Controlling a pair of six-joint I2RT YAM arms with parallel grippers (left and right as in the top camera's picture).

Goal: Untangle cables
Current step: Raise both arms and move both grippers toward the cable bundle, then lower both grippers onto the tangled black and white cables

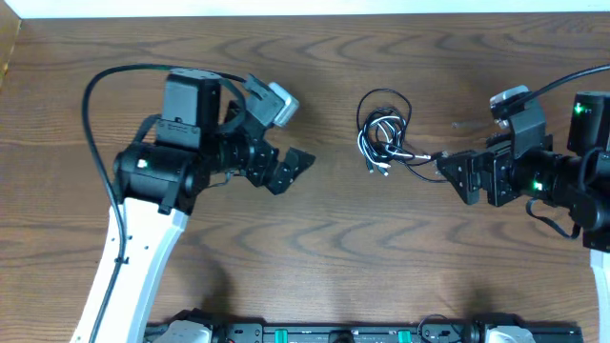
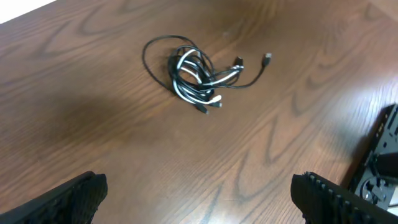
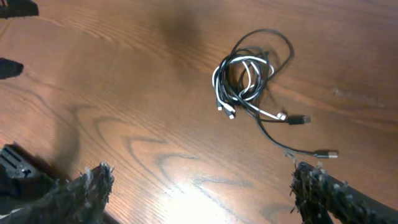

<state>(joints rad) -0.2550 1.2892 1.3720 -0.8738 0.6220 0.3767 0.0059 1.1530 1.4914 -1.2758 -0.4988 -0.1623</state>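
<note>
The cables (image 1: 384,133) lie as a small tangle of black and white cords on the wooden table, between my two arms. The left wrist view shows the cables (image 2: 196,74) ahead of my left gripper (image 2: 199,193), which is open and well short of them. From above, the left gripper (image 1: 289,168) sits to the left of the bundle. My right gripper (image 1: 456,177) is open just right of it. In the right wrist view the cables (image 3: 249,81) lie beyond the right gripper (image 3: 202,180). A loose silver plug end (image 3: 326,154) rests close to the right finger (image 3: 311,183).
The table's far edge (image 1: 286,17) meets a white wall at the top. A black rail (image 1: 334,333) runs along the near edge. The rail shows at the side of the left wrist view.
</note>
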